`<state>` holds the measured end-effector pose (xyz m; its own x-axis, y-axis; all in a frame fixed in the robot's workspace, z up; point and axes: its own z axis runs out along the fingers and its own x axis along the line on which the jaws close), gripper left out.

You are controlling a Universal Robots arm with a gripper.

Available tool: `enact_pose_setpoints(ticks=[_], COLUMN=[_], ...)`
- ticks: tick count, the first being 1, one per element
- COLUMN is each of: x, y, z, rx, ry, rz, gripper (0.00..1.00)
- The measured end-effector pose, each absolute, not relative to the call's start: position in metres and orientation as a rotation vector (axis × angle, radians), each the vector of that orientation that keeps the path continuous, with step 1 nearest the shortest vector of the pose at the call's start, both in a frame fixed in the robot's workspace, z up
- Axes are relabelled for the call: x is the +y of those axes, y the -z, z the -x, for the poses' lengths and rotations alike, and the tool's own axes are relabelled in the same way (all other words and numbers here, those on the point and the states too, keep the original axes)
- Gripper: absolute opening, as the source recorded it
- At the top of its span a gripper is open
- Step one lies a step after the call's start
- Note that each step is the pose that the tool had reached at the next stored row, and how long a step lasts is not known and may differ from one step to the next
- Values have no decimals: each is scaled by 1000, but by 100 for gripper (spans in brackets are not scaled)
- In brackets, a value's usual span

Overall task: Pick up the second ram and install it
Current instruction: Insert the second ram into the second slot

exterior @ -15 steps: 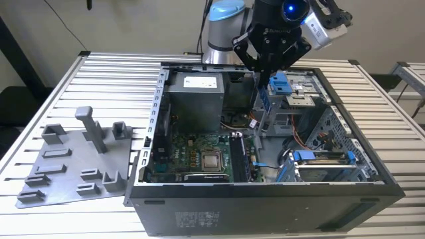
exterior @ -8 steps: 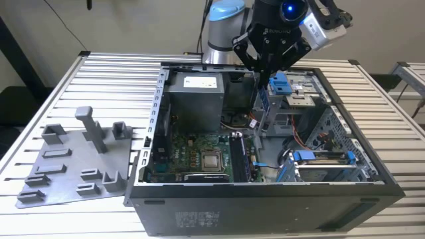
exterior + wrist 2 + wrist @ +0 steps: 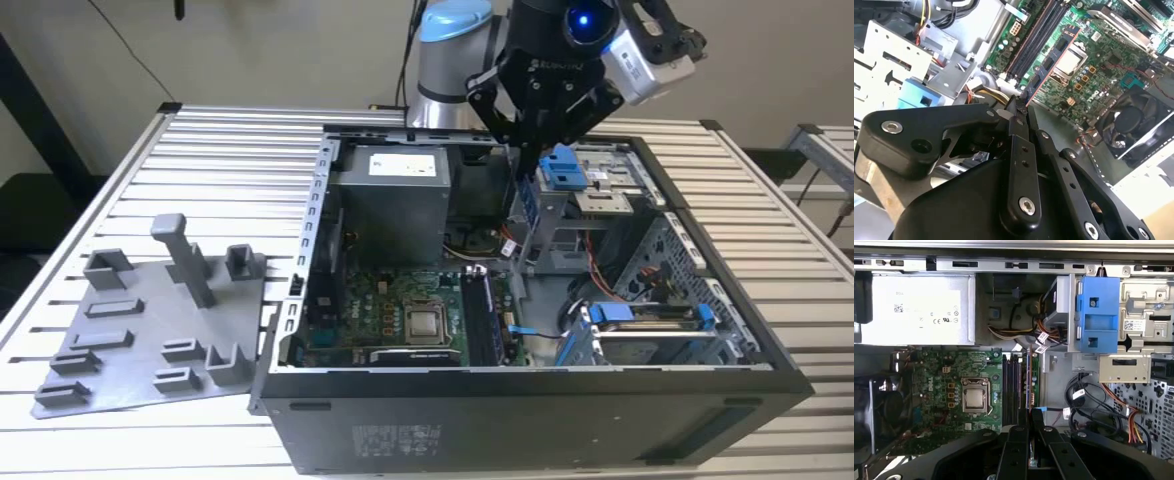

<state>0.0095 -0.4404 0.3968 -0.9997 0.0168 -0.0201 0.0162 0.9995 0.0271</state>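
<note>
The second ram (image 3: 1049, 62) is a thin board with black chips and a reddish edge. In the first wrist view the ram (image 3: 1029, 380) shows edge-on. My gripper (image 3: 1030, 412) is shut on its near end and holds it inside the open computer case (image 3: 534, 385). The stick hangs high beside the blue drive latch, off to one side of the dark memory slots (image 3: 1014, 385) beside the processor socket (image 3: 975, 399), and does not touch them. In the exterior view the gripper (image 3: 534, 150) reaches down into the case from the back. The second wrist view has the fingers (image 3: 1015, 112) closed together at the stick's end, with the slots (image 3: 1036, 37) beyond.
The power supply (image 3: 387, 195) and a blue drive latch (image 3: 563, 168) flank the gripper. Cables (image 3: 1089, 400) lie beside the slots, and a fan (image 3: 1134, 120) sits past the motherboard. On the table at the exterior view's left lies a grey holder tray (image 3: 147, 340) with an upright T-shaped post (image 3: 187, 260).
</note>
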Motion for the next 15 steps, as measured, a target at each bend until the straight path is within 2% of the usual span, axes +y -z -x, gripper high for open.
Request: enact_pose_setpoints(ticks=[15], x=[-452], y=[-381], z=[-14], rx=[3135], ry=[-56], rz=[-27], gripper=[14])
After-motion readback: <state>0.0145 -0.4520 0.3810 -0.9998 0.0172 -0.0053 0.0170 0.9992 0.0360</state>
